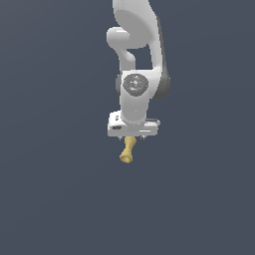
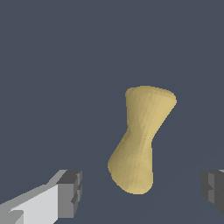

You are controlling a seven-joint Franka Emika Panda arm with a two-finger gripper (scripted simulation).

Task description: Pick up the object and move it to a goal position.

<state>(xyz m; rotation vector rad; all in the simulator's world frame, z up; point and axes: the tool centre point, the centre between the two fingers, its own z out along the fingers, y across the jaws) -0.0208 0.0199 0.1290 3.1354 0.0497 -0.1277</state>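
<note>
The white arm (image 1: pixel 137 60) descends vertically, wrist pointing down, its gripper (image 1: pixel 132 135) directly above one pale tan object (image 1: pixel 128 151). The two fingers (image 2: pixel 65 194) are spread wide, each well clear of the object, which lies between and beyond them, ungrasped. One uniform dark blue-grey surface (image 1: pixel 50 199) fills the surroundings.

Exterior view faces the arm from afar; wrist view looks close past the end effector (image 2: pixel 142 192)
</note>
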